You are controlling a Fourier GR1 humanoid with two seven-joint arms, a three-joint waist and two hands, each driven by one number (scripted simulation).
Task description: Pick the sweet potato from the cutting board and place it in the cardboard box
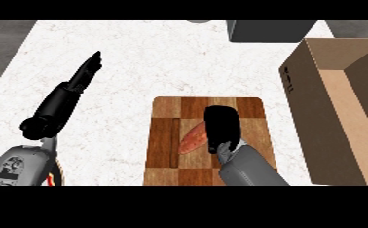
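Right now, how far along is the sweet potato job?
Done: nothing delivered; the sweet potato lies on the cutting board. In hand: the right hand is over the board, right beside the potato and partly covering it; whether it touches or grips is unclear. The left hand rests open at left. Left: grasp, lift, carry right, place in the box.

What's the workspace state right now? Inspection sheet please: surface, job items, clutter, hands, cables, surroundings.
Surface: white speckled stone counter.
Job's things: orange-brown sweet potato lies on the checkered wooden cutting board; open brown cardboard box stands to the board's right.
Clutter: dark grey block at the far edge; a pale object beside it, cut off by the view.
Hands: right hand over the board, at the sweet potato, grasp not visible; left hand open, resting at left.
Cables: nothing seen.
Surroundings: grey floor beyond the counter's left edge.
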